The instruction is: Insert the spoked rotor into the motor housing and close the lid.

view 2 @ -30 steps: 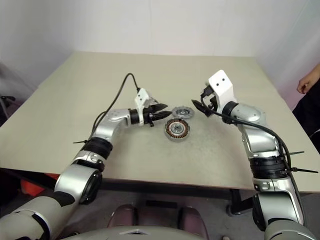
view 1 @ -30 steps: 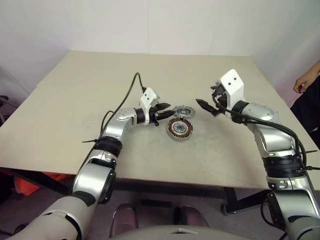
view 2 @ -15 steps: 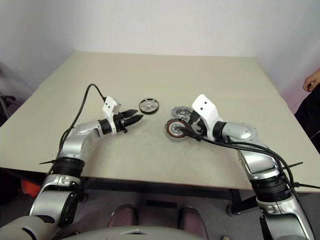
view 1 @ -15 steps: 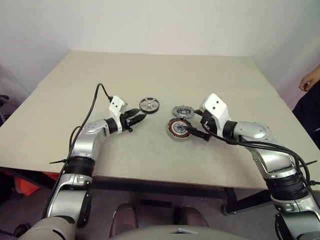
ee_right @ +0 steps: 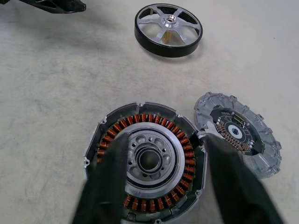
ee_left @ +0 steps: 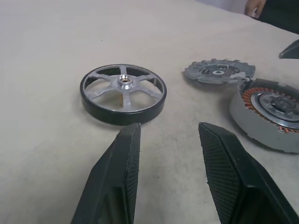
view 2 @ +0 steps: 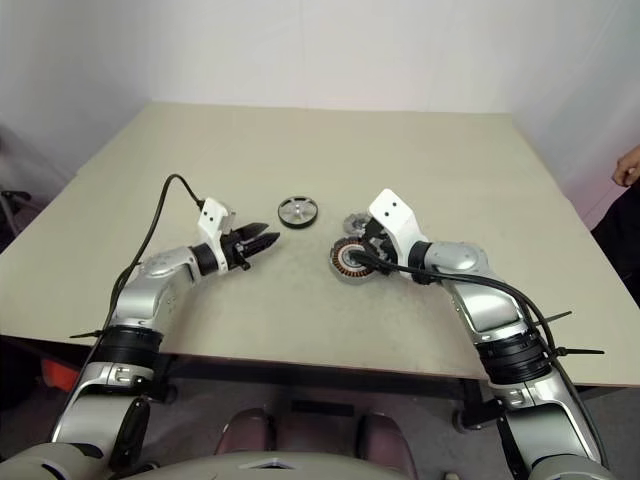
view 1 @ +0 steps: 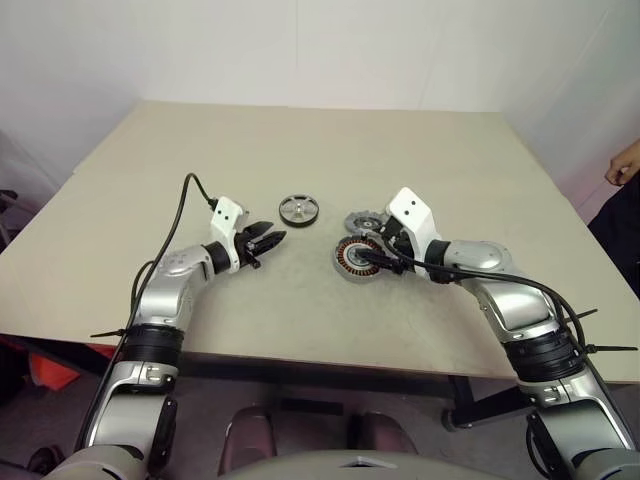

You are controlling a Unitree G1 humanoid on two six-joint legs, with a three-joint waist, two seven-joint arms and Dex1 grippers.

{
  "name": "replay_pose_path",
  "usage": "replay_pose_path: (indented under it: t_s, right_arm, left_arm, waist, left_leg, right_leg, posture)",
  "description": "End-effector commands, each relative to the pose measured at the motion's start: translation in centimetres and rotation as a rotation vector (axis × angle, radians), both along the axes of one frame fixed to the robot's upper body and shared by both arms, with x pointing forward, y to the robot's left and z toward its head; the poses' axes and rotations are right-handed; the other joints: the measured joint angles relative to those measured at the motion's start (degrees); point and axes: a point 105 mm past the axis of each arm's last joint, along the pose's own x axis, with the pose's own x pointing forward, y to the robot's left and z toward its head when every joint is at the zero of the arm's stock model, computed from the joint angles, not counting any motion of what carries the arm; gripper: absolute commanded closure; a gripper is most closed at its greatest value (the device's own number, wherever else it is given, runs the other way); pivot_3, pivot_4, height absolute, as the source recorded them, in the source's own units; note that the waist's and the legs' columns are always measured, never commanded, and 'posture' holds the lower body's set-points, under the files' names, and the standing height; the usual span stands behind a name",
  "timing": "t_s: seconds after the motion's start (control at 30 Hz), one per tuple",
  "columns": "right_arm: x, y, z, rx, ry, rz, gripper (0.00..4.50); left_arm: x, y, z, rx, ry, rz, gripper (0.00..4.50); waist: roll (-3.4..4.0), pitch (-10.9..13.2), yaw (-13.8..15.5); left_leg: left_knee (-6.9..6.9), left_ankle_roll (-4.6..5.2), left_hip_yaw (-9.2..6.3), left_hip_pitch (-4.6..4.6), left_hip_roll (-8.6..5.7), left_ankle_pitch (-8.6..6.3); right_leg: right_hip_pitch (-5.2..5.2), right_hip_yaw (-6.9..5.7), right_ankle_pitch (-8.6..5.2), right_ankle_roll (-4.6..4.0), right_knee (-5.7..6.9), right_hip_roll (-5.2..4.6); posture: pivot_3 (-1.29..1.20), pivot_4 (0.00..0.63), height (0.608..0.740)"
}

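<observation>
The spoked rotor (view 1: 298, 209), black-rimmed with silver spokes, lies flat on the table. To its right lies the grey notched lid (view 1: 365, 221), touching the far rim of the motor housing (view 1: 358, 258) with its copper coils. My left gripper (view 1: 275, 238) is open and empty, a short way left of the rotor (ee_left: 123, 93) and pointing at it. My right gripper (ee_right: 166, 140) hangs over the motor housing (ee_right: 145, 161) with its fingers apart, one over the left coils, one at the right rim. Whether they touch it I cannot tell.
The beige table (view 1: 200, 150) has bare room on all sides of the parts; its front edge runs just below my arms. A person's hand (view 1: 625, 160) shows at the far right, off the table. A black cable (view 1: 185, 200) loops off my left wrist.
My left arm drew back to the left, uncovering the rotor on the table. My right gripper came down and left onto the motor housing, and its fingers narrowed.
</observation>
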Motion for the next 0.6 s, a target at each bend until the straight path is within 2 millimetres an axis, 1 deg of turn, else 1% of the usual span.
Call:
replay_pose_path:
  t_s: [0.03, 0.17, 0.23, 0.4, 0.6]
  right_arm:
    - [0.3, -0.2, 1.5, 0.013, -0.052, -0.005, 2.99]
    - [0.1, -0.2, 1.4, 0.002, -0.053, 0.003, 4.38]
    - [0.0, -0.1, 1.3, -0.002, -0.05, 0.007, 4.38]
    - [0.1, -0.1, 0.0, -0.02, -0.022, -0.006, 4.38]
    - [0.2, -0.4, -1.0, -0.042, 0.001, -0.015, 4.38]
  left_arm:
    - [0.1, 0.0, 1.5, -0.001, -0.059, -0.004, 2.4]
    - [0.1, 0.1, 1.4, 0.006, -0.056, -0.002, 2.4]
    - [0.1, 0.1, 1.3, 0.008, -0.054, -0.001, 2.4]
    - [0.2, 0.1, 1.4, 0.01, -0.056, 0.002, 2.4]
    - [0.2, 0.3, 1.4, 0.012, -0.056, 0.01, 2.4]
  waist:
    - [0.0, 0.0, 0.0]
    - [0.0, 0.0, 0.0]
    - [0.0, 0.0, 0.0]
    - [0.0, 0.0, 0.0]
    - [0.0, 0.0, 0.0]
  left_leg:
    - [0.0, 0.0, 0.0, 0.0, 0.0, 0.0]
    - [0.0, -0.01, 0.0, 0.01, 0.0, 0.01]
    - [0.0, -0.01, 0.0, 0.01, 0.0, 0.01]
    - [0.0, -0.01, 0.0, 0.01, 0.0, 0.01]
    - [0.01, -0.02, 0.0, 0.01, 0.0, 0.01]
  right_leg:
    - [0.0, 0.0, 0.0, 0.0, 0.0, 0.0]
    - [0.0, 0.0, 0.0, 0.0, 0.02, 0.0]
    - [0.0, 0.0, 0.0, 0.0, 0.01, 0.0]
    - [0.0, 0.0, 0.0, 0.0, 0.01, 0.0]
    - [0.0, 0.0, 0.0, 0.0, 0.03, 0.0]
  posture:
    - [0.0, 0.0, 0.74]
    - [0.0, 0.0, 0.74]
    - [0.0, 0.0, 0.74]
    - [0.0, 0.0, 0.74]
    - [0.0, 0.0, 0.74]
